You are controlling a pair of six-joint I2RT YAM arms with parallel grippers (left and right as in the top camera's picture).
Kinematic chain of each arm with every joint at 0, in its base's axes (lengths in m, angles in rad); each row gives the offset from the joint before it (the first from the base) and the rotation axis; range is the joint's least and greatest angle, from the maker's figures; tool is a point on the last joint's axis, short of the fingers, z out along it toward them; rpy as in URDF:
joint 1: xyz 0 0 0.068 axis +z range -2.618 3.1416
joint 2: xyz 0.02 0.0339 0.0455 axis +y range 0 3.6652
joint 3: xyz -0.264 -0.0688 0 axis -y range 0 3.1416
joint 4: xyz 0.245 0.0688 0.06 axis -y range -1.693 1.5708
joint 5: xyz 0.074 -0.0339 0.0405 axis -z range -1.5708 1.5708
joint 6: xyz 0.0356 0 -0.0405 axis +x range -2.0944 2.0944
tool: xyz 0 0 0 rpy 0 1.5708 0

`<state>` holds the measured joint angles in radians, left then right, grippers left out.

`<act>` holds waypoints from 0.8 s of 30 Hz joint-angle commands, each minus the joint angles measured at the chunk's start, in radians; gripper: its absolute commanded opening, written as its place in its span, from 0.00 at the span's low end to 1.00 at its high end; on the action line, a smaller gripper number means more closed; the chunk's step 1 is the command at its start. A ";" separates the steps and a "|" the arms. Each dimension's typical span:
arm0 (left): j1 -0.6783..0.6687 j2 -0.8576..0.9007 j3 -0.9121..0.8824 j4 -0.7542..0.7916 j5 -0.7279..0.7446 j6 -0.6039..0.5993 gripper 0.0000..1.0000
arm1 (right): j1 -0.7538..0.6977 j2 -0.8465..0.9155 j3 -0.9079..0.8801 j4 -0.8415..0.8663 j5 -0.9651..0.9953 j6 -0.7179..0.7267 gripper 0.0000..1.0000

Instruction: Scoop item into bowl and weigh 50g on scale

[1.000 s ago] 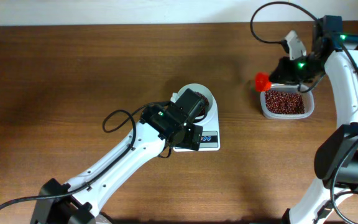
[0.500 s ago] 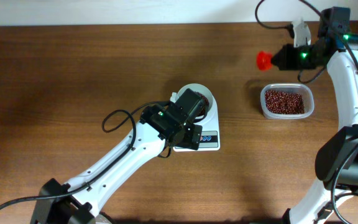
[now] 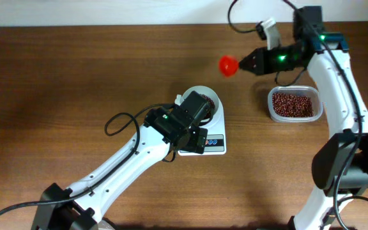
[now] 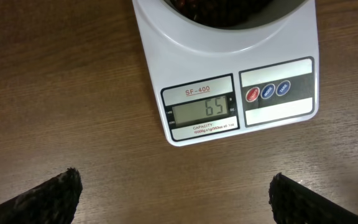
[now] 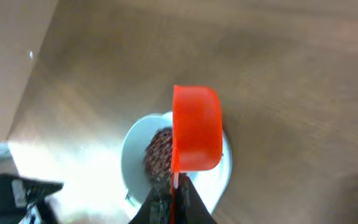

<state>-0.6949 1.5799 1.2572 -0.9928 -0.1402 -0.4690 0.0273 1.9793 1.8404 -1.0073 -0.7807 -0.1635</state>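
Observation:
The white scale [image 3: 214, 144] sits mid-table with the white bowl [image 3: 204, 93] on it, mostly hidden under my left gripper [image 3: 195, 107]. The left wrist view shows the scale [image 4: 166, 56] with its display [image 4: 202, 110] reading 65, and dark beans [image 4: 197, 6] in the bowl at the top edge. My left gripper [image 4: 179, 199] stands open above bare wood. My right gripper [image 3: 251, 62] is shut on the handle of a red scoop [image 3: 228, 65], in the air to the right of and beyond the bowl. Past the scoop [image 5: 196, 127], the right wrist view shows the bowl [image 5: 132, 158] with beans [image 5: 159, 149].
A clear plastic tub [image 3: 292, 117] of red-brown beans [image 3: 292, 103] stands at the right, below the right arm. The left arm's black cable [image 3: 117, 121] loops over the table left of the scale. The table's far edge meets a pale wall.
My right gripper has carried the red scoop up from the tub and leftwards towards the bowl. The left arm and scale have not moved.

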 commanded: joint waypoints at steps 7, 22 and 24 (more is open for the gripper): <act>-0.003 -0.004 -0.010 0.001 -0.018 -0.005 0.99 | 0.172 -0.094 0.017 -0.123 0.192 -0.289 0.04; -0.003 -0.004 -0.010 0.001 -0.018 -0.005 0.99 | 0.282 -0.038 0.010 -0.124 0.282 -0.436 0.04; -0.003 -0.004 -0.009 0.001 -0.018 -0.005 0.99 | 0.283 -0.028 0.010 -0.105 0.281 -0.446 0.04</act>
<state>-0.6949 1.5803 1.2568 -0.9932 -0.1402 -0.4690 0.3031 1.9316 1.8423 -1.1248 -0.5076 -0.5854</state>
